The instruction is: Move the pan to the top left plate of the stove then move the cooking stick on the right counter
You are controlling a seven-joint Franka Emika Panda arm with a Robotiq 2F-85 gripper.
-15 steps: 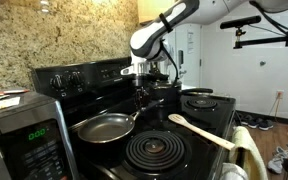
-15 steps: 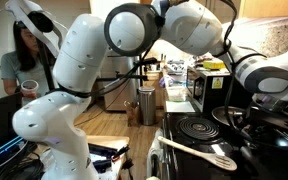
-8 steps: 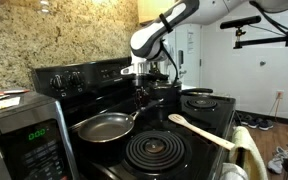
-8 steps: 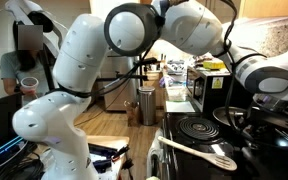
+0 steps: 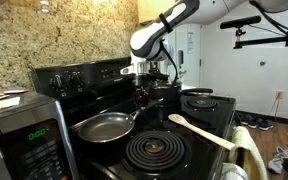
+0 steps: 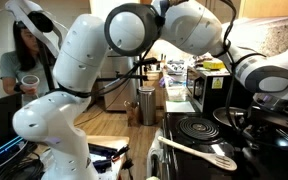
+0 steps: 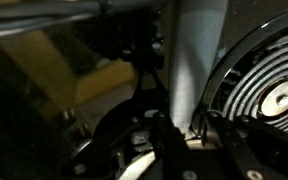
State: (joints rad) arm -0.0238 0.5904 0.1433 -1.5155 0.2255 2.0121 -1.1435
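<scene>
The gripper point(image 5: 141, 92) is positioned above the handle end of the pan point(image 5: 102, 128), at its 2 o'clock, nearly closed, most likely on the handle.

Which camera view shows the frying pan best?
An exterior view: the pan shows whole, with its rim, grey inside and handle, on the stove. In an exterior view crowded by the arm, it shows only in part; the dark wrist view shows no clear pan.

Grey pan point(image 5: 104, 128) flat on black stove point(image 5: 81, 77), handle twd rear; pale cooking stick point(image 5: 200, 131) lies alongside, apart.
</scene>
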